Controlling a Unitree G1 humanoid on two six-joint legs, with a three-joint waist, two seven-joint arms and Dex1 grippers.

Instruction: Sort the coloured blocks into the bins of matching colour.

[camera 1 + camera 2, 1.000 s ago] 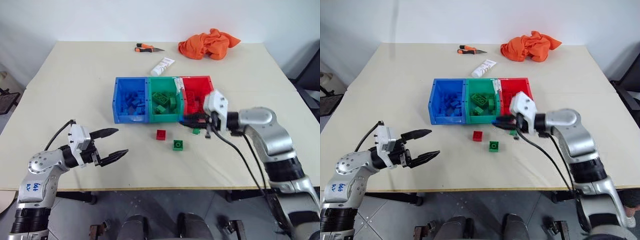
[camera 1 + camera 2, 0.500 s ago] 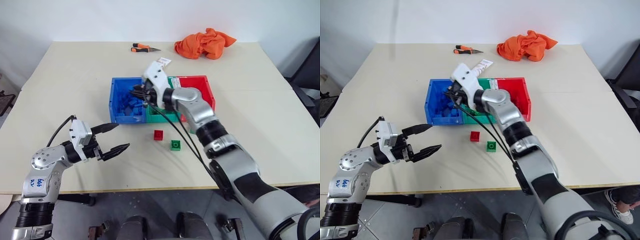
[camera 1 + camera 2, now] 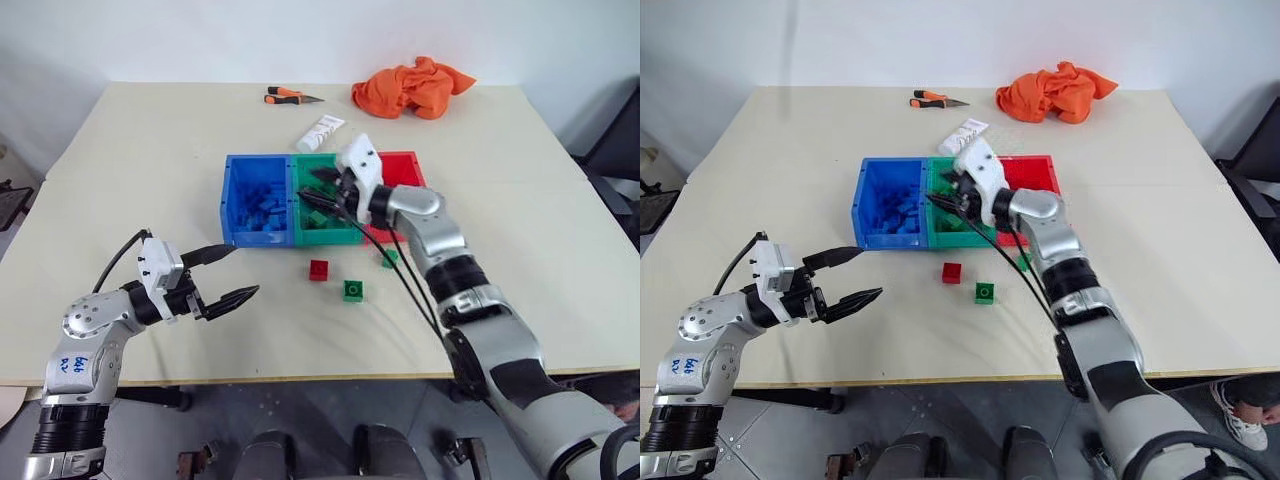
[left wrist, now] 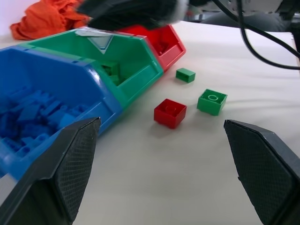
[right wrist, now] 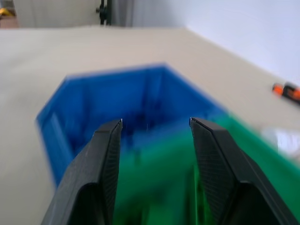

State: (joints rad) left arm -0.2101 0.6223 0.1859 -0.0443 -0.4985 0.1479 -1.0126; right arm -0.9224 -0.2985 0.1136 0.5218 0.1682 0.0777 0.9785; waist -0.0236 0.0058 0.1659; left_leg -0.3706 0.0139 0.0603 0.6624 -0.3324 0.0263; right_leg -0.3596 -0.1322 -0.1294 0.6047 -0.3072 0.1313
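The blue bin [image 3: 258, 200], green bin [image 3: 322, 208] and red bin [image 3: 405, 168] stand joined in a row at mid-table. My right gripper [image 3: 308, 183] hovers over the green bin near its blue neighbour, open, with nothing between its fingers [image 5: 105, 159]. On the table in front of the bins lie a red block [image 3: 319, 268], a green block [image 3: 353, 290] and a smaller green block [image 3: 389, 258]. Several blue blocks lie in the blue bin [image 4: 42, 89] and green ones in the green bin [image 4: 123, 63]. My left gripper [image 3: 246, 270] is open and empty, held above the table left of the loose blocks.
An orange cloth [image 3: 415, 88], a white tube [image 3: 322, 131] and an orange-handled cutter [image 3: 290, 97] lie behind the bins. The right arm's black cables hang over the red bin's front and the small green block.
My right gripper, shut and low in front of the red bin, swung over the blue bin, opened, and now sits further right over the green bin. The left gripper stayed put.
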